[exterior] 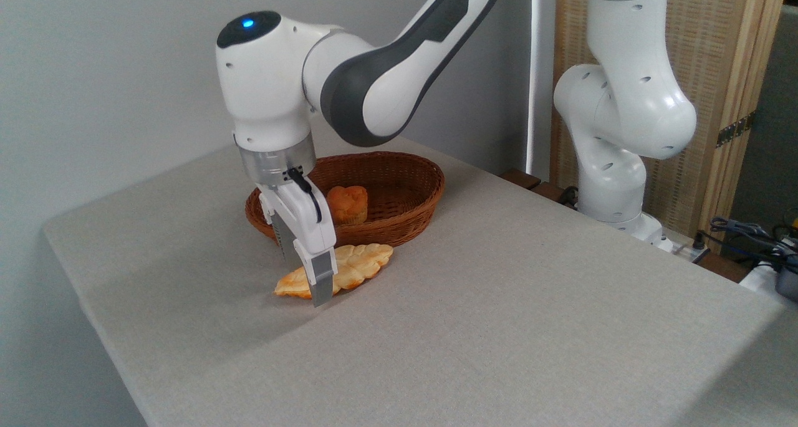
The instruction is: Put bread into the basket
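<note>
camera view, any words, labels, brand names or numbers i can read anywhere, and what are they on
None: no readable text shows in this view.
Arm and gripper: plain white and grey, no logo or number visible; only a blue light on the joint cap.
Bread, basket, bun, table: no labels.
Dark strip on the wooden screen: too small and blurred to tell whether it carries any writing.

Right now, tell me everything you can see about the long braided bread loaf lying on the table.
The long, flat, leaf-shaped braided loaf is pale golden with darker orange-brown edges. It lies flat on the grey table, just in front of the reddish-brown woven wicker basket, not in it. The gripper straddles its left part, one finger in front; contact can't be confirmed.
</note>
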Controlling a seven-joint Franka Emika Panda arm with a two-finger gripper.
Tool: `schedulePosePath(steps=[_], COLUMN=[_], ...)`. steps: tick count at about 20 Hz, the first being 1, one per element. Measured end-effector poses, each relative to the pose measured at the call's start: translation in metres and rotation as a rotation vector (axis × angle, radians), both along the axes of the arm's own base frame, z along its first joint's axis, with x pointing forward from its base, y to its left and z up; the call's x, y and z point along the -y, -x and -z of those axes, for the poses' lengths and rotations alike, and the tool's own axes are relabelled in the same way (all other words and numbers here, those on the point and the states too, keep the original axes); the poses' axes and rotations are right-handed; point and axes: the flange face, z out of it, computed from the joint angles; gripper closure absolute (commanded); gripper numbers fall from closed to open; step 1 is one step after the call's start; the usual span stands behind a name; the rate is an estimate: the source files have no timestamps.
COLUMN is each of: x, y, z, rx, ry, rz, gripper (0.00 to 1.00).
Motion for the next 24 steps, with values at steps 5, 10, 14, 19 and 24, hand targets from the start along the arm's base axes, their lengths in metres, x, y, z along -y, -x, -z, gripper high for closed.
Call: schedulePosePath(steps=[5,10,14,19,24], x=[0.009,0.01,0.01,0.009,0.009], y=[0.0,0.0,-0.001,-0.002,-0.002], z=[0.006,0.006,0.008,0.018,0.02], rx=[-0.018,-0.019,-0.021,-0.035,-0.036], ry=[0.065,0.066,0.065,0.052,0.05], rz=[-0.029,-0.029,-0.026,-0.007,0.01], gripper=[0.0,0.0,0.0,0.16,0.52])
